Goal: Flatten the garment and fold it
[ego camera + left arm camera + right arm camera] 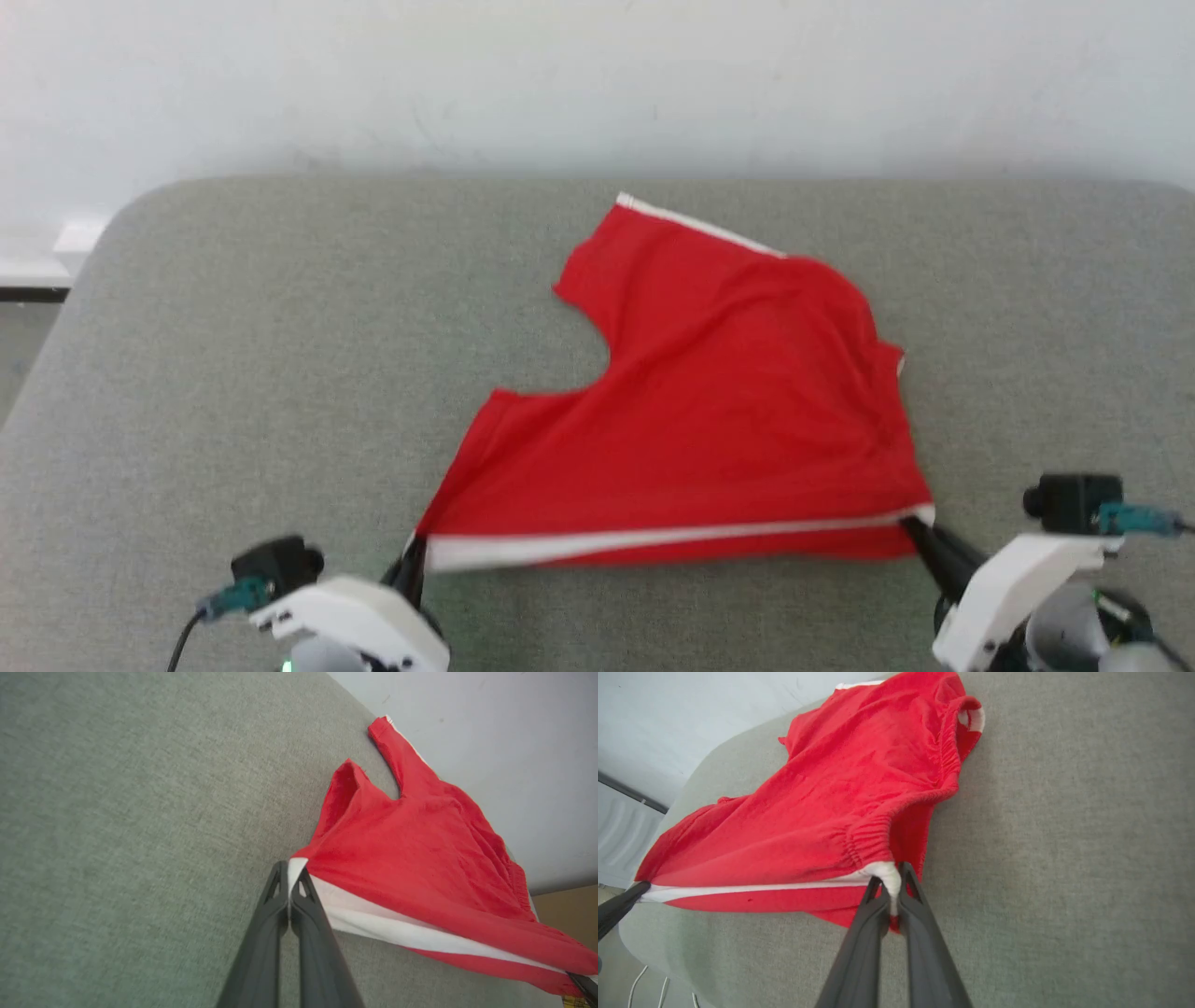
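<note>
The red shorts (719,411) lie spread on the grey table (233,373), their white side stripe (653,539) stretched along the near edge. My left gripper (414,553) is shut on the stripe's left end at the hem corner (295,865). My right gripper (913,525) is shut on the stripe's right end at the elastic waistband (887,875). The near edge is lifted and pulled taut between the two grippers. The far leg (653,243) rests on the table, its white stripe (700,224) facing the wall.
A pale wall (597,75) rises behind the table's far edge. Bare grey tabletop lies left of the shorts (233,373) and to the right (1046,327). The table's rounded left corner (121,215) drops to a white ledge.
</note>
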Controlling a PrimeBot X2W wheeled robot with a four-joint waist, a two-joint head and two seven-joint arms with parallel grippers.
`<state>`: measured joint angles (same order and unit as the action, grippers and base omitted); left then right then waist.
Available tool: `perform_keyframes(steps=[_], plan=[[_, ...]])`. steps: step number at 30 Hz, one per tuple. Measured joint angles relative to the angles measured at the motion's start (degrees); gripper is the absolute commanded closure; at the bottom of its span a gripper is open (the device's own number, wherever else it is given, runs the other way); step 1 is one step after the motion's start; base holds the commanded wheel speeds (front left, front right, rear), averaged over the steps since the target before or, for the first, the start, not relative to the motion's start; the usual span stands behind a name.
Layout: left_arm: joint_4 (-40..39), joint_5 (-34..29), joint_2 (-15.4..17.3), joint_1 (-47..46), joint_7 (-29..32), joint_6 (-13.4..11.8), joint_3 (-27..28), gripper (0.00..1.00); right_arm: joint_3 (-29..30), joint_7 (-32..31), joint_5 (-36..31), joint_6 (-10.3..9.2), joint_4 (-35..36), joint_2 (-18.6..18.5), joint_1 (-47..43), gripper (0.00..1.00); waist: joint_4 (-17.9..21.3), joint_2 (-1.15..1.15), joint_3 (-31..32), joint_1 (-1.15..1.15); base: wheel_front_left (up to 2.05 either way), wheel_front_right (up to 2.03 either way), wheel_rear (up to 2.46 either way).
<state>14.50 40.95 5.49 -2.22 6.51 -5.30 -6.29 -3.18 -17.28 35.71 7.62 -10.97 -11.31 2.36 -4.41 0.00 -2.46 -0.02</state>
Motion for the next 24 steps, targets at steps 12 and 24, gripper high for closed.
perform_keyframes(steps=[12,24], plan=[[-12.20,0.24,2.48,13.93,8.57,-7.37,0.08,1.00,3.13,-13.78,-5.47,0.01,8.05,4.03,-12.93,1.00,0.40,0.00,4.19,0.02,0.00,0.00,0.00],[-15.07,0.19,3.34,0.04,8.65,-6.45,-0.33,1.00,6.24,-16.53,-8.71,0.00,13.11,5.78,-4.97,1.00,2.31,0.00,1.25,0.03,0.00,0.00,0.00]])
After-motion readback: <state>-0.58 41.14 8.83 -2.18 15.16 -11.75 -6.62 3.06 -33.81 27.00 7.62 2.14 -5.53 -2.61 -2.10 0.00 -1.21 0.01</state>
